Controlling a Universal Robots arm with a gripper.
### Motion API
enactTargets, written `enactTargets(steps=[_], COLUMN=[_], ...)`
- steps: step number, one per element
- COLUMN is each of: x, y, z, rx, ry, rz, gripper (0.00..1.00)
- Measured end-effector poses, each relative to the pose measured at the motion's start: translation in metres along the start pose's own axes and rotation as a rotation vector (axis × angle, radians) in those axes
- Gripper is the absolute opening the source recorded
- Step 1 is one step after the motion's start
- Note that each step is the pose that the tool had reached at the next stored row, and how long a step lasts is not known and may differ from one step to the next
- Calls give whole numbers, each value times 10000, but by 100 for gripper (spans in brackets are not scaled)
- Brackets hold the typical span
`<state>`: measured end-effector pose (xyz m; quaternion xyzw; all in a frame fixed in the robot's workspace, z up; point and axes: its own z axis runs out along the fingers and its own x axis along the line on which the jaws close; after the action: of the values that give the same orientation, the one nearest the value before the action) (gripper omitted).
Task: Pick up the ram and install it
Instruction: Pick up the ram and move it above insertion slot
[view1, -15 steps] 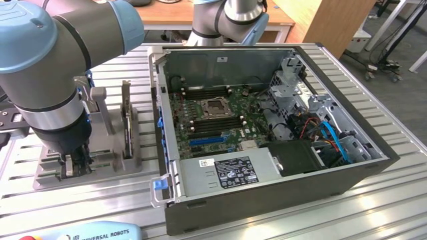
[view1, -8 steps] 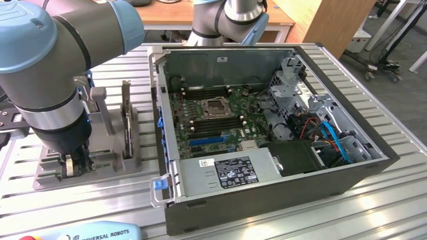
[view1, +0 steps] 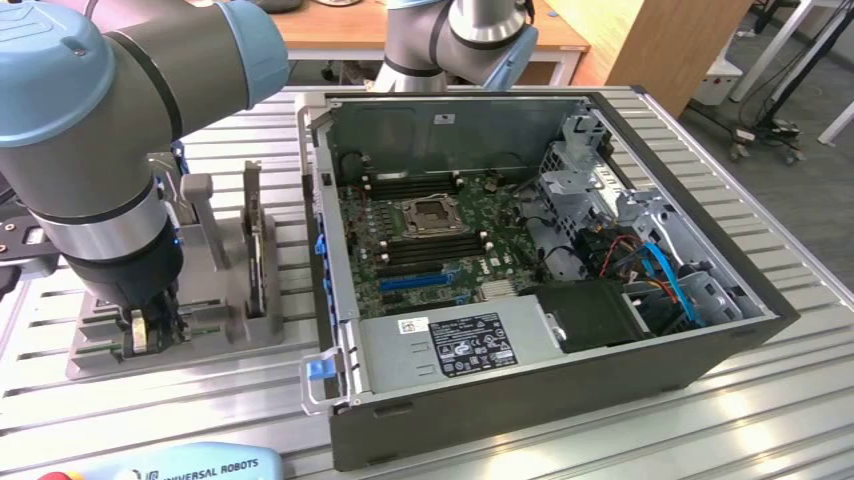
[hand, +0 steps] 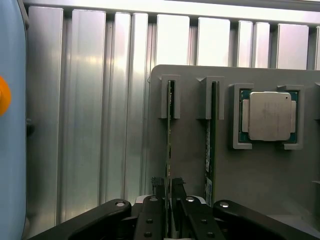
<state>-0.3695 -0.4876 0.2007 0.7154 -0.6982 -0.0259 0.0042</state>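
The ram (hand: 169, 135) is a thin green stick standing on edge in a slot of the grey holder (hand: 195, 150). My gripper (hand: 168, 183) is down over it, with its two black fingertips (hand: 159, 183) pressed against either face of the stick, so it is shut on the ram. In the exterior view the gripper (view1: 140, 335) hangs low over the holder (view1: 200, 335) on the exterior view's left, beside the open computer case (view1: 534, 290). The ram still sits in its slot.
A second green stick (hand: 210, 140) stands in the neighbouring slot, and a square silver processor (hand: 270, 116) lies in a pocket beside it. The motherboard (view1: 427, 225) lies open inside the case. The table is ribbed aluminium (view1: 747, 420).
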Motion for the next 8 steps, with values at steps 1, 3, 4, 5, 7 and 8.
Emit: enactTargets(steps=[1, 3, 4, 5, 7, 8], x=[1, 3, 4, 6, 7, 7], y=[0, 0, 1, 1, 1, 1], z=[0, 0, 0, -1, 0, 0], rx=[0, 0, -1, -1, -1, 0], ry=[0, 0, 0, 1, 1, 0], rz=[1, 0, 0, 0, 0, 1], gripper=[20, 20, 20, 20, 20, 20])
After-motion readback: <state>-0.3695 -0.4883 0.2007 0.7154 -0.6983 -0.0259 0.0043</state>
